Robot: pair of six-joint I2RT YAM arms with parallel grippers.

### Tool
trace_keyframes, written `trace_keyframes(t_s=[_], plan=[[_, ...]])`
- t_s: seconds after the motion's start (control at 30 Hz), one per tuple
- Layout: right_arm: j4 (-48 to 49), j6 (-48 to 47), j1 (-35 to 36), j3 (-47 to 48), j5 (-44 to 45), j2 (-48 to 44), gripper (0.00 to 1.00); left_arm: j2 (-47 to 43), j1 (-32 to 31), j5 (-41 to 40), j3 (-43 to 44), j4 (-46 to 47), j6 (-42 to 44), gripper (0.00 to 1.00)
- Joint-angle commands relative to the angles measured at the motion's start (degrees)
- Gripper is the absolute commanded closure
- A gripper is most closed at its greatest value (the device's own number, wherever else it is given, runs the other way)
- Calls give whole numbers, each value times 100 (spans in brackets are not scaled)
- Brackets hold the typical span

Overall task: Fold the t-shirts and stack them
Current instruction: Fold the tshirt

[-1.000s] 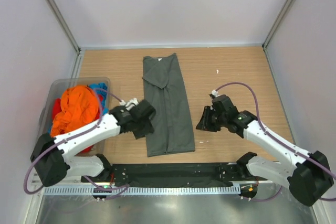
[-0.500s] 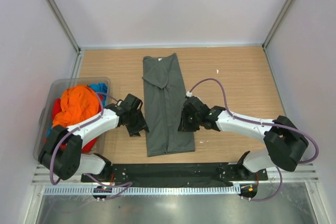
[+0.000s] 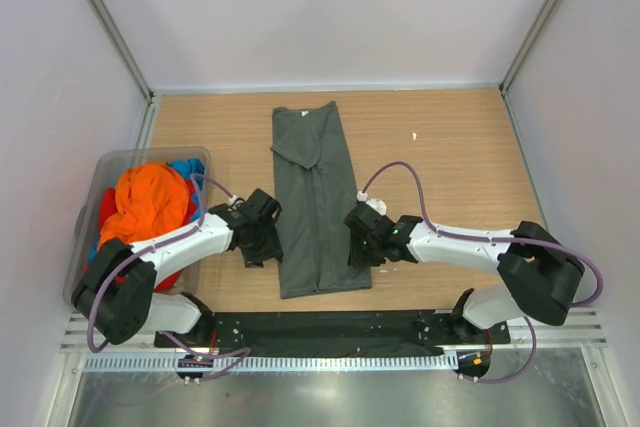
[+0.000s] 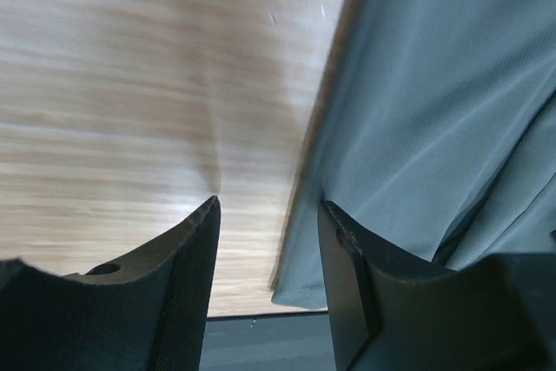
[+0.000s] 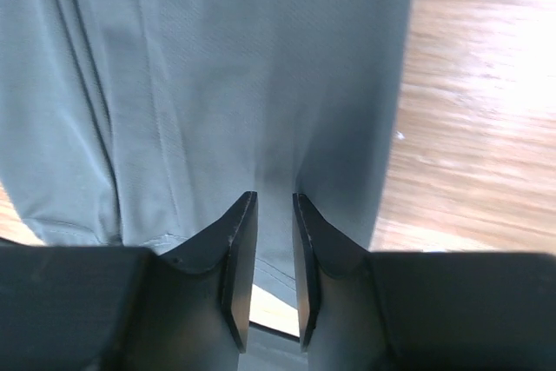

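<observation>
Grey-green t-shirt: left jaws straddle its edge, wood beyond.

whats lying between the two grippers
The folded dark grey-green t-shirt fills the gap between the left gripper and the right gripper, as the top view shows.

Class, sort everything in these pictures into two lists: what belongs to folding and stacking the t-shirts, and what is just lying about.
Belongs: grey-green t-shirt on the table; orange t-shirt, blue t-shirt, red t-shirt, all in the plastic bin.
Lying about: the plastic bin itself; small white scrap on the table.
</observation>
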Motion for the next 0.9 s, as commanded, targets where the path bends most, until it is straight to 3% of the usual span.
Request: trace_keyframes(t_s=[0.0,0.1,0.3,0.87], plan=[[-277,122,64,129,335,-335,70,-71,-454,-206,-121,0,-335,49],[-549,183,73,200,371,-660,64,-79,-928,-268,-217,0,-652,48],[-788,403,73,-255,300,-1276,60,-395,-1272,-242,-516,8,-1117,47],[-102,948,73,-1355,-218,-1918,58,-703,-1843,-101,-1140,263,-1909,57]])
